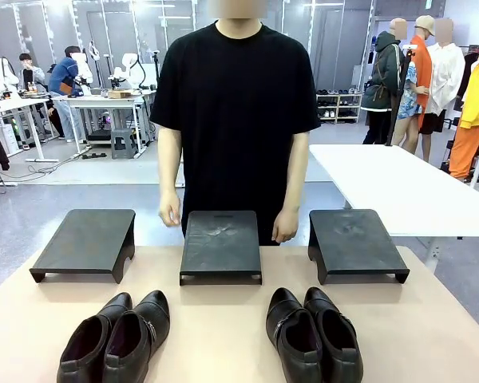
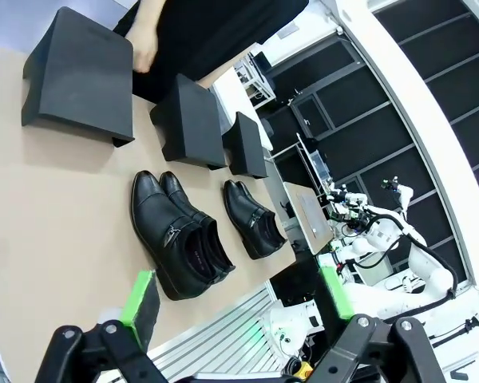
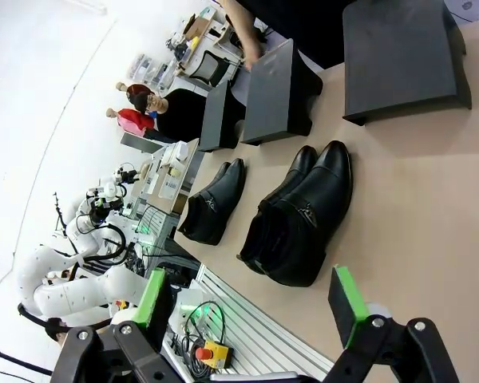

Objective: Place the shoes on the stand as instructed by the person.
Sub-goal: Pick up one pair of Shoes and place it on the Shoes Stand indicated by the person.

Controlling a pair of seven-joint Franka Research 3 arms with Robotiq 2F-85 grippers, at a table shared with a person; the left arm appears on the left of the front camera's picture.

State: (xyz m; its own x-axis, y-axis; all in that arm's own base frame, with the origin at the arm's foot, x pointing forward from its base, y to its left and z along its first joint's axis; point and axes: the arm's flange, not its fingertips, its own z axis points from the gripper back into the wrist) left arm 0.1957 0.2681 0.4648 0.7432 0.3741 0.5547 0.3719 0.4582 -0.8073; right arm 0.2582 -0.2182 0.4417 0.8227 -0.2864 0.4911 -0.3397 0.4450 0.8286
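Two pairs of shiny black shoes lie near the table's front edge, toes toward the person: the left pair (image 1: 116,339) and the right pair (image 1: 313,335). Three low black stands sit in a row behind them: left (image 1: 86,243), middle (image 1: 220,246), right (image 1: 356,243). The person (image 1: 235,96) stands behind the middle stand, hands (image 1: 169,211) hanging at the far table edge. My left gripper (image 2: 238,295) hovers open just off the table's front edge, facing the left pair (image 2: 180,235). My right gripper (image 3: 249,299) hovers open just off the table's front edge, facing the right pair (image 3: 299,215). Neither holds anything.
A white table (image 1: 399,187) stands behind the right stand. Bare tan tabletop (image 1: 223,319) lies between the two pairs and between shoes and stands. An aluminium rail (image 3: 247,319) runs along the table's near edge.
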